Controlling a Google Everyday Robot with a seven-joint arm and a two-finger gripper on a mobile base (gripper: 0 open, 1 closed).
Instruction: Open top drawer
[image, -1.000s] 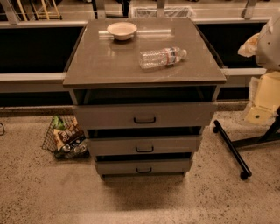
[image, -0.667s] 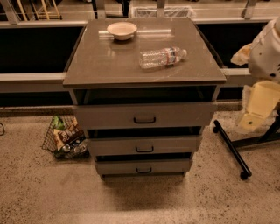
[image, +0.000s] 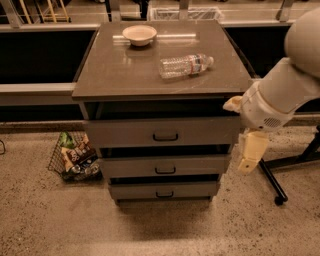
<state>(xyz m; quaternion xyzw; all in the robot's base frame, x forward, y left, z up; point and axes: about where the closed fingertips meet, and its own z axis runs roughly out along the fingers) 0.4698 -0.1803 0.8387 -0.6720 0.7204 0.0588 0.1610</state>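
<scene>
The top drawer (image: 130, 132) is the widest grey-brown front, right under the cabinet's top, with a thin black pull handle (image: 165, 136) at its centre. A dark gap shows above the front. The middle drawer (image: 165, 166) and the smallest drawer (image: 164, 190) sit below it, each narrower. My gripper (image: 248, 160) hangs down from the white arm (image: 280, 95) at the cabinet's right side, level with the top and middle drawers. It is off to the right of the handle and touches nothing that I can see.
On the cabinet top (image: 115, 70) stand a small white bowl (image: 139, 34) at the back and a clear plastic bottle (image: 185, 65) lying on its side. A wire basket of snacks (image: 75, 156) sits on the floor at left. A black stand leg (image: 272, 181) lies at right.
The arm has swung in from the right edge toward the cabinet, and the gripper now hangs beside its right front corner. The view has not changed.
</scene>
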